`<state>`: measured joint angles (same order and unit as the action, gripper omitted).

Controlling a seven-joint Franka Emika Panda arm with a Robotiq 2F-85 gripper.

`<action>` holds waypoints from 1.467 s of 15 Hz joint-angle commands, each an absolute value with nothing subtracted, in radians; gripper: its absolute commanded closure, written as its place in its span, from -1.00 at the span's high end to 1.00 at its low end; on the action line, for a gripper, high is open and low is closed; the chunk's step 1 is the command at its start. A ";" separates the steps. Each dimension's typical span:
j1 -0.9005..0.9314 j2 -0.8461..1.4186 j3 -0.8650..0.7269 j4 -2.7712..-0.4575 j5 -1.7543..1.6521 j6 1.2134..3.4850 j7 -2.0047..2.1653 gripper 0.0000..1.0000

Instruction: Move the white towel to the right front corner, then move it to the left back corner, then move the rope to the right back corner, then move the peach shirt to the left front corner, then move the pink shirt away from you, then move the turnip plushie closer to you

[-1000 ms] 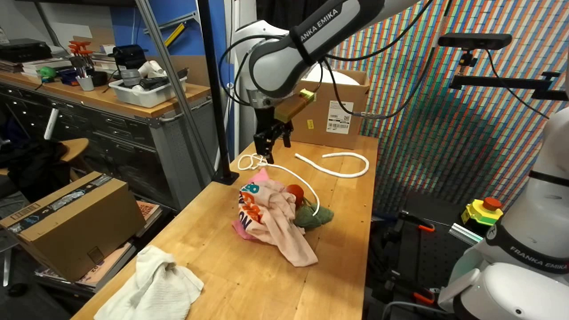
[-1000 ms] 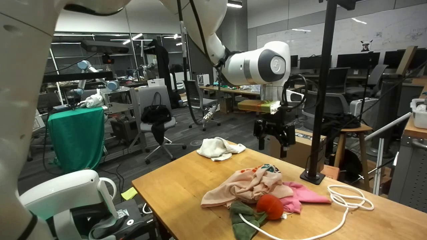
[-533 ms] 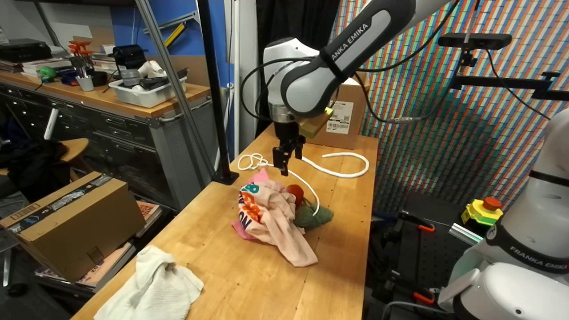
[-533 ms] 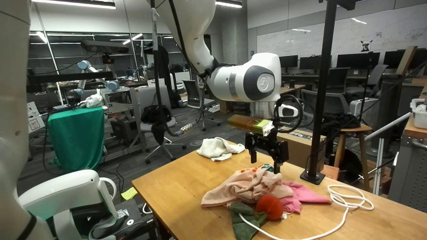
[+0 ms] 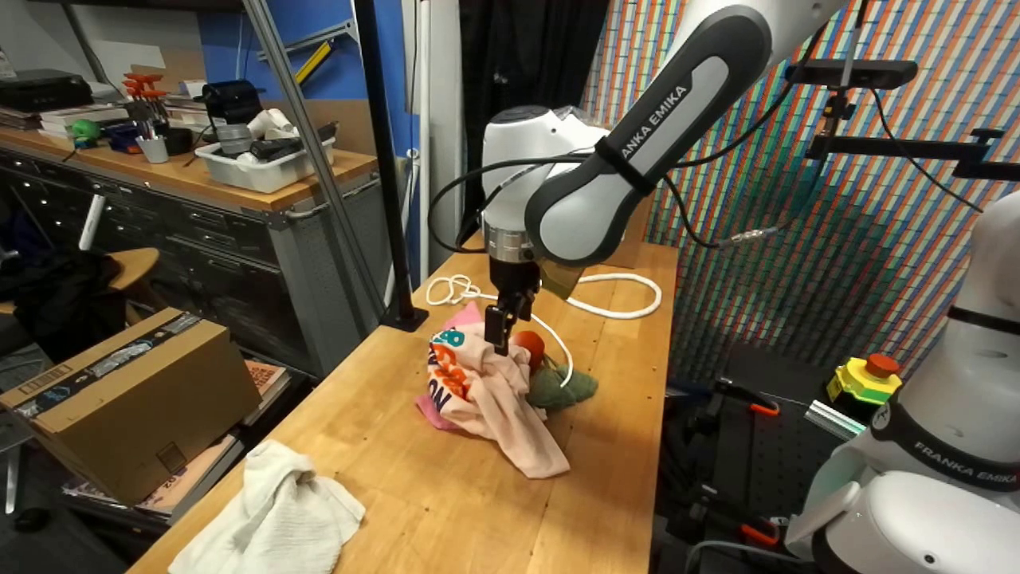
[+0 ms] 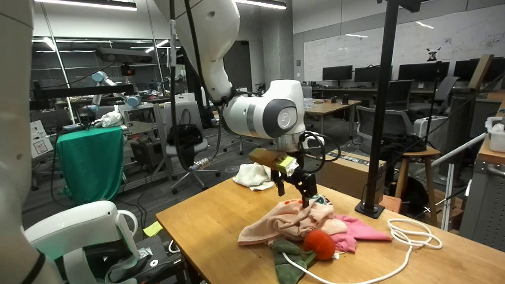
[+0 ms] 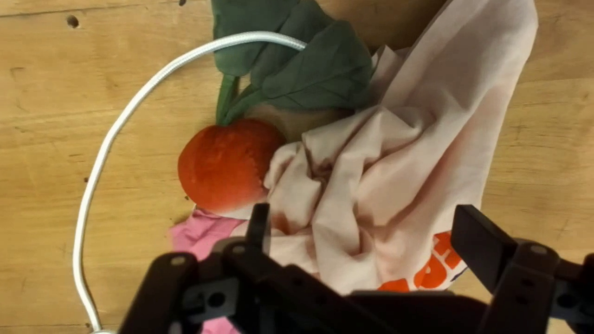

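Wood tbl [image 5: 606,478], jaws lower than b4, spread wide abv unmoved peach shirt [image 7: 390,176]

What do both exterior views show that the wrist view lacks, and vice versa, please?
Only the exterior views: the off-white cloth towel, the tall black post.
Only the wrist view: folds of the pale peach fabric shirt framed between the open black fingers.
Shared: that shirt, the bright pink fabric shirt, long white rope, round red turnip plushie.

Your arm [image 5: 653,119] reaches across one long edge of the tabletop [image 5: 422,510] and bends down. Its wrist [image 6: 287,142] hangs low, and your gripper [image 7: 362,215] points down between the long edges, its two fingers [image 7: 480,241] spread wide apart.
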<state>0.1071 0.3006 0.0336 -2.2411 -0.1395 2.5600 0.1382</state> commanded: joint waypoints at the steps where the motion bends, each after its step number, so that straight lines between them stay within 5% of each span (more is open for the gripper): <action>1: 0.150 0.291 0.025 -2.301 -0.162 2.670 0.219 1.00; 13: 0.451 0.418 -0.263 -2.274 -0.548 2.851 0.741 1.00; 22: 0.544 0.478 -0.327 -2.223 -0.613 2.863 0.882 1.00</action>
<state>0.5018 0.4494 -0.2868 -2.2581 -0.5693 2.8365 0.8227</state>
